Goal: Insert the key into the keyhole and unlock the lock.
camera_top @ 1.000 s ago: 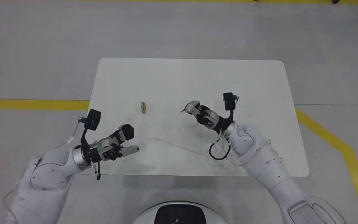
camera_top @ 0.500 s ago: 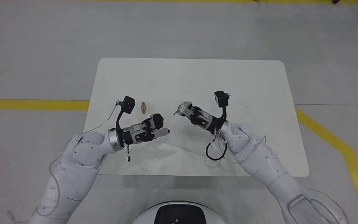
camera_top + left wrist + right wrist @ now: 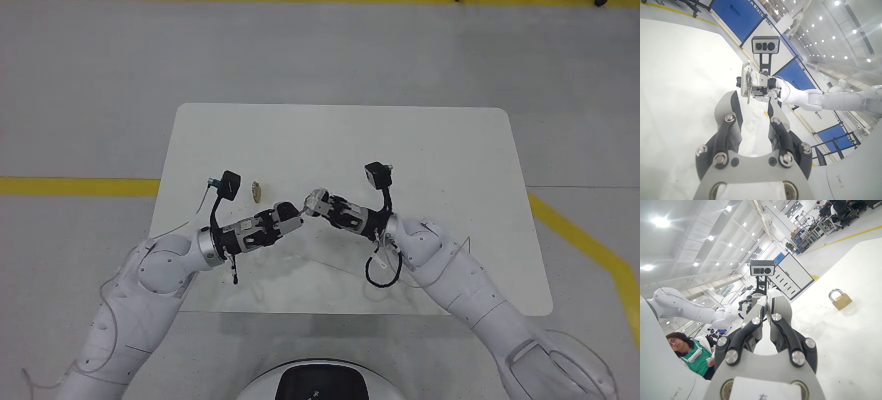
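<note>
A brass padlock (image 3: 258, 190) with a steel shackle lies on the white table (image 3: 450, 150), left of centre; it is also the padlock (image 3: 840, 299) in the right wrist view. My right gripper (image 3: 313, 199) hovers over the middle of the table, shut on a thin silver key (image 3: 748, 95) that sticks out from its pads. In its own view the right gripper (image 3: 767, 303) has its fingers pressed together. My left gripper (image 3: 288, 214) is open, fingertips just short of the key, facing the right gripper. In the left wrist view the left gripper (image 3: 752, 99) holds nothing.
The padlock sits about a hand's width to the left of the two grippers, toward the table's far side. A yellow floor line runs past both ends of the table.
The left arm swung from the near left edge up to the table's middle. The right gripper slid left with the key, and the two grippers now nearly meet.
</note>
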You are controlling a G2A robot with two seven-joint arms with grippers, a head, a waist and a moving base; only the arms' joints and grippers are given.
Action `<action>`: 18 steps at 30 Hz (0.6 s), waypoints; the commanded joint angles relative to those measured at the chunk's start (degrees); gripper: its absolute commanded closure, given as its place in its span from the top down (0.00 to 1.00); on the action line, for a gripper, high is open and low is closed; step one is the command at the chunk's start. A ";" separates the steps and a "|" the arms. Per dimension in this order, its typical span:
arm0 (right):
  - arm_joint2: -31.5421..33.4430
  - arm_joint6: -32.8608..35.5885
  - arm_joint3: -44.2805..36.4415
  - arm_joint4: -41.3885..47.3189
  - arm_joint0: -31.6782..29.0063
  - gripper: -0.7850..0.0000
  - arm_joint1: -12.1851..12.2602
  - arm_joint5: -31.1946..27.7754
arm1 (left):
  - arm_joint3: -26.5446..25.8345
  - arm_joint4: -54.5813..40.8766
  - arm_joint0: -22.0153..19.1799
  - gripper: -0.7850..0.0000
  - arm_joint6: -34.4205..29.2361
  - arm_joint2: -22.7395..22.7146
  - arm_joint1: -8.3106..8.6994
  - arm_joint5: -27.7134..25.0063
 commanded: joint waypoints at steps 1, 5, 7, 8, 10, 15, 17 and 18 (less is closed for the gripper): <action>0.39 1.68 0.40 1.00 0.01 0.00 -0.28 0.00 | 0.28 0.08 -0.11 0.38 0.17 0.25 0.01 -0.13; 1.21 4.36 1.02 2.35 -0.11 0.00 -0.87 0.00 | 0.55 0.32 -0.28 0.31 0.50 0.69 0.02 -0.19; 1.70 5.60 1.25 2.88 -0.20 0.00 -1.16 0.00 | 0.67 0.41 -0.35 0.27 0.72 0.83 0.03 -0.18; 1.97 6.16 1.35 3.13 -0.26 0.00 -1.31 0.00 | 0.72 0.61 -0.40 0.27 0.86 0.88 0.04 -0.13; 2.49 7.33 1.53 3.45 -0.44 0.00 -1.59 0.00 | 0.84 0.92 -0.47 0.24 1.13 1.05 0.05 -0.01; 3.84 10.05 2.00 4.34 -0.86 0.00 -2.31 0.00 | 1.61 0.87 -1.22 0.00 1.05 1.68 0.02 0.90; 4.45 11.06 2.16 4.67 -1.02 0.00 -2.59 0.00 | 1.88 0.87 -1.48 0.00 1.04 1.87 0.02 1.01; 4.76 11.59 2.24 4.82 -1.10 0.00 -2.72 0.00 | 1.96 0.84 -1.57 0.00 1.05 1.94 0.03 1.02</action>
